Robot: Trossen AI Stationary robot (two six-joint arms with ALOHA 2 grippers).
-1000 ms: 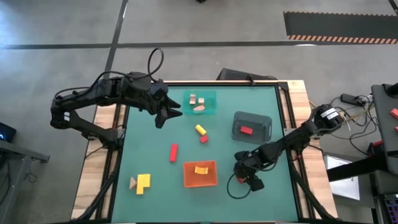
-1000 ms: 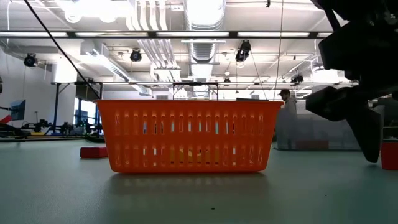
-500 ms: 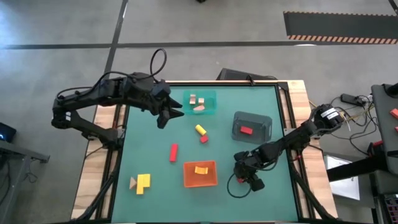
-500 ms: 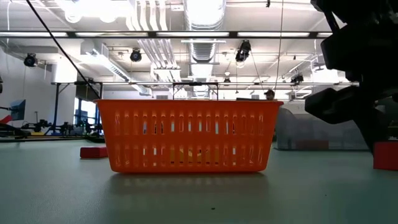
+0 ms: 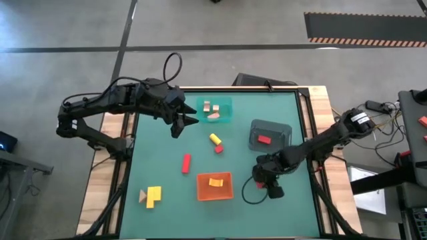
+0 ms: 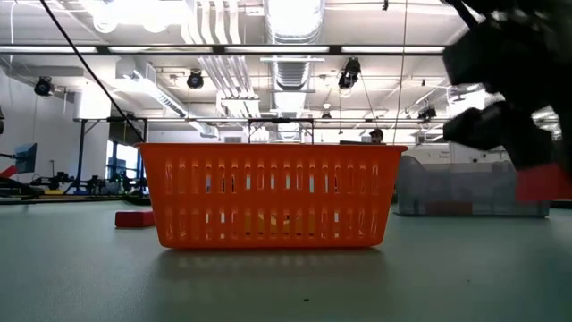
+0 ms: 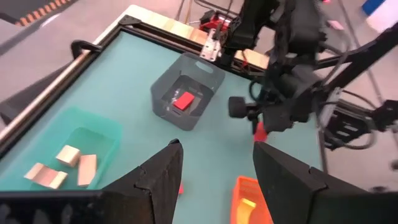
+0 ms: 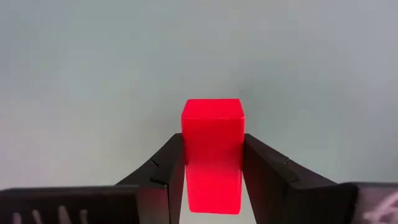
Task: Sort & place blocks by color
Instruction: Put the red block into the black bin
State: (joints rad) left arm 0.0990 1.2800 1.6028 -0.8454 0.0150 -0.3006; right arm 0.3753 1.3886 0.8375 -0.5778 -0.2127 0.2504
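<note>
Low view cuts off the right tool (image 8: 212, 165), clenched on a red block (image 8: 211, 152); left tool (image 7: 216, 163) released.

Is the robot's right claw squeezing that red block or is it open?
Shut on it. In the right wrist view both fingers of the right gripper press flat against the sides of the red block.

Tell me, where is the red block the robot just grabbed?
The red block sits pinched in the right gripper, near the table's right front, just right of the orange tray.
</note>
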